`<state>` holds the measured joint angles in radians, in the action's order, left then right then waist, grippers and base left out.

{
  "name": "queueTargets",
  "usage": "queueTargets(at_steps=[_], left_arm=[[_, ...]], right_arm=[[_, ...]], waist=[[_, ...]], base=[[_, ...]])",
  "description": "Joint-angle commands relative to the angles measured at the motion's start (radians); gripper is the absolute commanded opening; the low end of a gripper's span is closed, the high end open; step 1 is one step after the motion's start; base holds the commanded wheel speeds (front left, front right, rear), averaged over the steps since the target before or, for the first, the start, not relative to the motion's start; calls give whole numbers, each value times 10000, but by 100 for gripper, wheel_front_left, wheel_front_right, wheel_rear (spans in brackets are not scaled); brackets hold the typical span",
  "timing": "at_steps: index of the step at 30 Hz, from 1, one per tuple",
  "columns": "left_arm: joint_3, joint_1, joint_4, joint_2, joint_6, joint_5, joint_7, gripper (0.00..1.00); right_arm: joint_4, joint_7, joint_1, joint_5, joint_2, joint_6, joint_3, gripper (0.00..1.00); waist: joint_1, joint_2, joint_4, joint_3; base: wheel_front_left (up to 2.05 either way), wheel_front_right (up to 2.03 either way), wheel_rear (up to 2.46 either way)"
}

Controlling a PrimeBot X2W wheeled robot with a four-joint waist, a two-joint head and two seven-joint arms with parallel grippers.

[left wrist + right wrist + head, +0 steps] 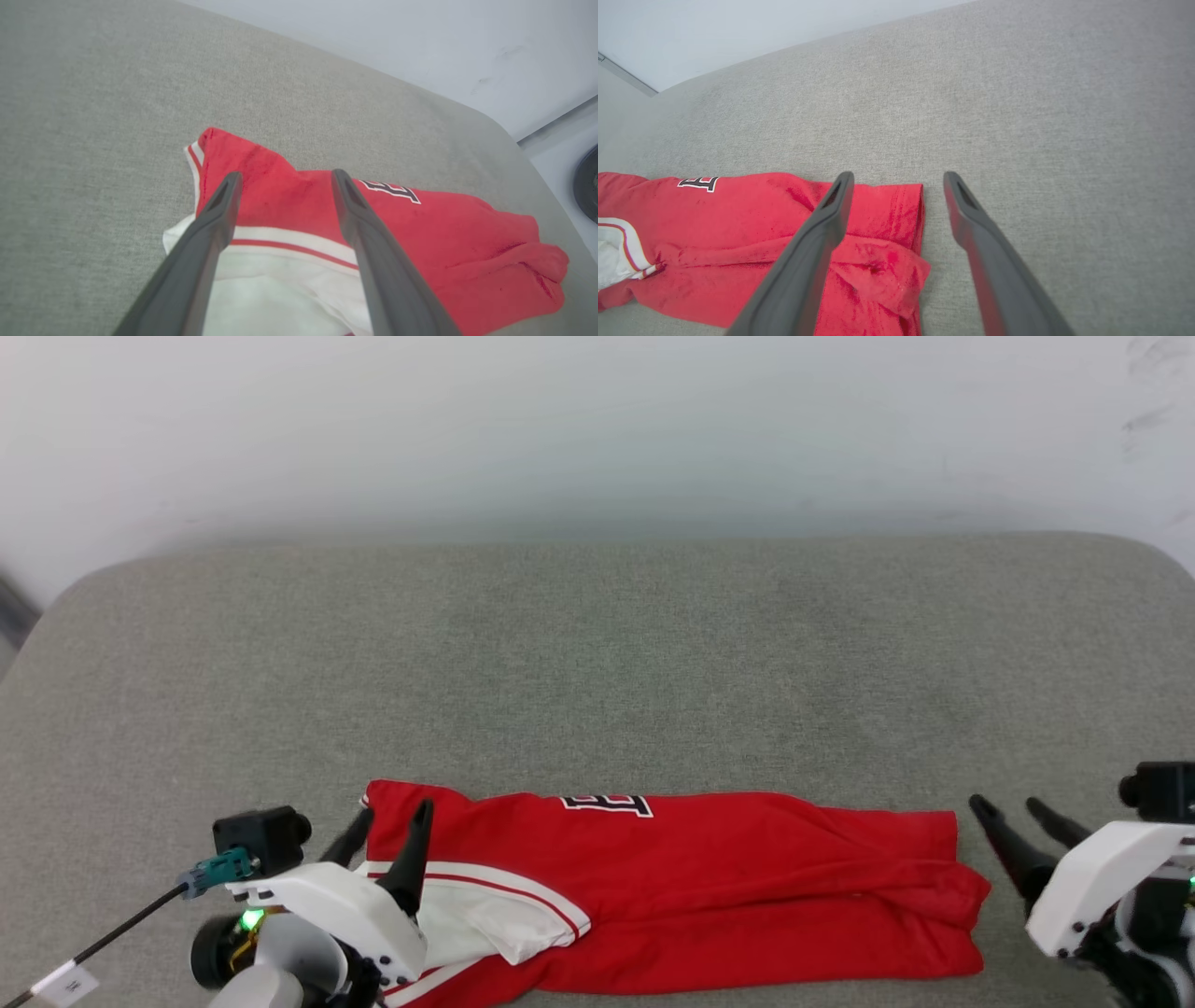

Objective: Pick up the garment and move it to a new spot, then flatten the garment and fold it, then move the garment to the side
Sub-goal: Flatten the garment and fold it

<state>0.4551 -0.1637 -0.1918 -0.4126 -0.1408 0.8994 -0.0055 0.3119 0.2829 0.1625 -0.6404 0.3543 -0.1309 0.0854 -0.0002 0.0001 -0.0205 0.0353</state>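
Mid-fold, the bright red white-sleeved jersey shirt (728,887) was bracketed at its ends by the empty, wide-jawed left gripper (395,810) and right gripper (1005,802); regrasping was judged next.

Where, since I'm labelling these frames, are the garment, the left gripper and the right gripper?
garment (747,887), head view, on its red body below the number print.
left gripper (395,807), head view, midway between its two spread fingertips.
right gripper (1005,801), head view, midway between its two spread fingertips.

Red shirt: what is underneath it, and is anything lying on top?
The red shirt lies on a grey fabric surface. Its own white sleeve is folded over its left end. Whatever lies beneath the cloth is covered.
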Motion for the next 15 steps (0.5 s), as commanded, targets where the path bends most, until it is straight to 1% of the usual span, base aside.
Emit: queueTargets(at_steps=[1, 3, 6, 10, 13, 15], left_arm=[[2, -140, 141, -44, -36, -226, -249, 100], [-39, -207, 431, -61, -165, -637, -856, 100], [-131, -270, 826, -145, -566, -1321, -1650, 100], [-242, -253, 1488, -255, -1074, -2064, -2199, 100], [-357, -167, 1999, -319, -1334, -2391, -2348, 100], [-389, -122, 2319, -383, -1462, -2566, -2384, 100]], right_arm=[[-96, 108, -57, 98, 144, 3, -126, 100], [-355, 510, 21, 181, 247, 3, -418, 100], [-538, 1368, 90, 398, 465, 2, -957, 100], [-662, 2924, 15, 710, 632, 2, -1647, 100], [-768, 3820, -59, 929, 462, 3, -1955, 100], [-794, 4208, -36, 998, 230, 2, -2083, 100]], waist=[[2, -1, -55, -87], [2, -1, -75, -143], [2, -1, -8, -162], [2, -1, 245, -28], [2, -1, 499, 195], [2, -1, 674, 383]], base=[[0, 0, 0], [0, 0, 0], [0, 0, 0], [0, 0, 0], [0, 0, 0], [0, 0, 0]])
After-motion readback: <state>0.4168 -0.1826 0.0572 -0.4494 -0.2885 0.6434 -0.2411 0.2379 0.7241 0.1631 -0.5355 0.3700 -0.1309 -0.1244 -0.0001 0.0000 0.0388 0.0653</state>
